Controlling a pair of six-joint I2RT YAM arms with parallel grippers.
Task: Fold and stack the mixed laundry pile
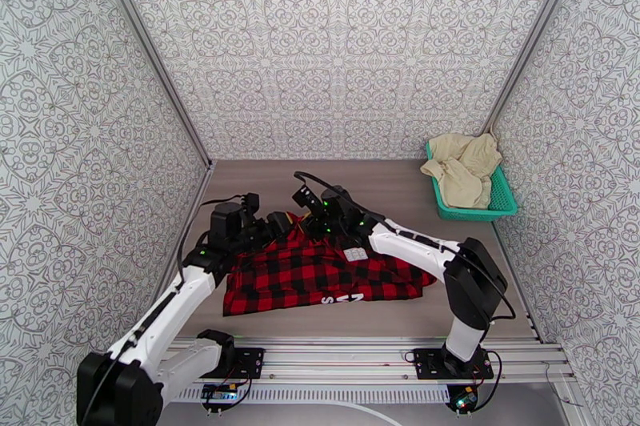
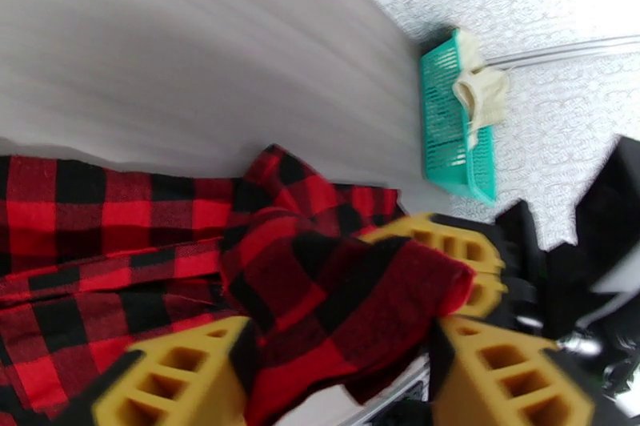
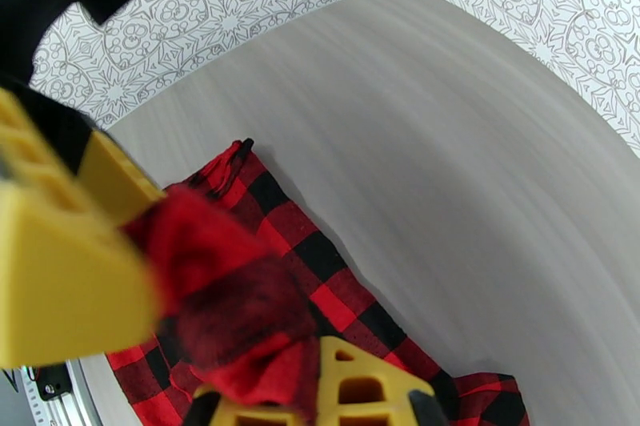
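Nearest the arm bases, the red-and-black checked flannel shirt [image 1: 320, 279] lies spread on the grey desk [image 1: 376, 187], its near hem running roughly along the desk's front edge. A white label [image 1: 356, 254] shows on its upper side, right of middle. The far edge of the shirt is gathered up into a peak where the two claws meet, just beside each other.

The left claw [image 2: 340, 331] comes in from the left. Its yellow fingers [image 2: 184, 371] stand part-way apart, and a thick fold of the shirt fills the gap between them, raised off the desk. The right claw [image 3: 240, 315] reaches in from the right and is clamped on a bunched wad of the same shirt, with fabric pinched between its two yellow fingers [image 3: 72, 283]. The rest of the shirt trails down to the desk below.

Well apart from the shirt, at the far right corner of the desk, a teal mesh basket [image 1: 480, 213] sits against the patterned wall [image 1: 336, 43]. Cream cloth pieces [image 1: 464, 167] are heaped inside it, and one drapes over its rim.
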